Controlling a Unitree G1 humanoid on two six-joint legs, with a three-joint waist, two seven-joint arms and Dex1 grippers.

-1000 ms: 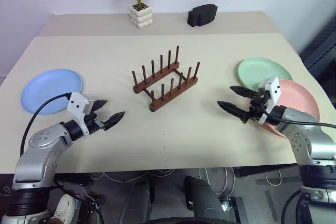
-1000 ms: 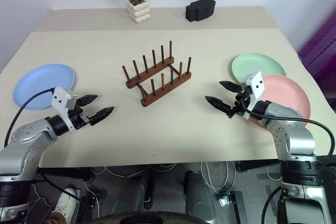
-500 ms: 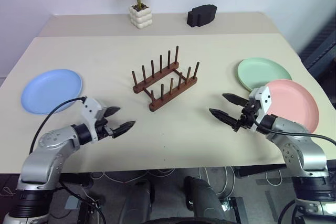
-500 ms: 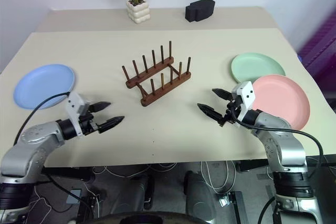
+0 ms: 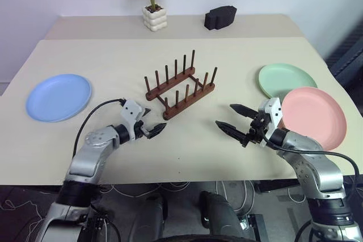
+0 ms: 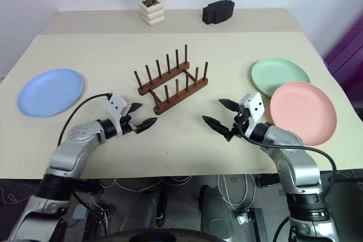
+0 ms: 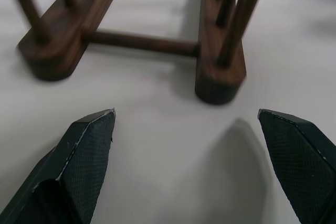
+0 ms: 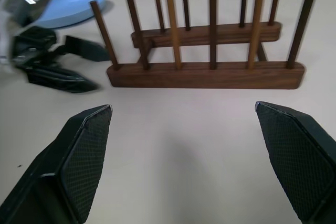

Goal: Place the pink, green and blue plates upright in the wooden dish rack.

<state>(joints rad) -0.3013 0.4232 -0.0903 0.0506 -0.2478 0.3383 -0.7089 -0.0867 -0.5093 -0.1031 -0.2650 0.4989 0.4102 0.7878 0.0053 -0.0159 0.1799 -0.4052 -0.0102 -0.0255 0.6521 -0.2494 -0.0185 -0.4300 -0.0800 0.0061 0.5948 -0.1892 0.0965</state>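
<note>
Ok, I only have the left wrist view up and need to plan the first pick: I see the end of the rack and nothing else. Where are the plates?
Observer: The blue plate lies flat at the table's far left, well away from the wooden dish rack.
Operator: And the other two?
Observer: The green plate and pink plate lie flat on the right; the pink one's rim overlaps the green one's near edge.
Operator: Is the right arm busy with them?
Observer: No. The right gripper hangs with its jaws open and empty, between the rack and the pink plate, pointing toward the rack.
Operator: Any slots taken?
Observer: None; every peg gap is free.
</note>
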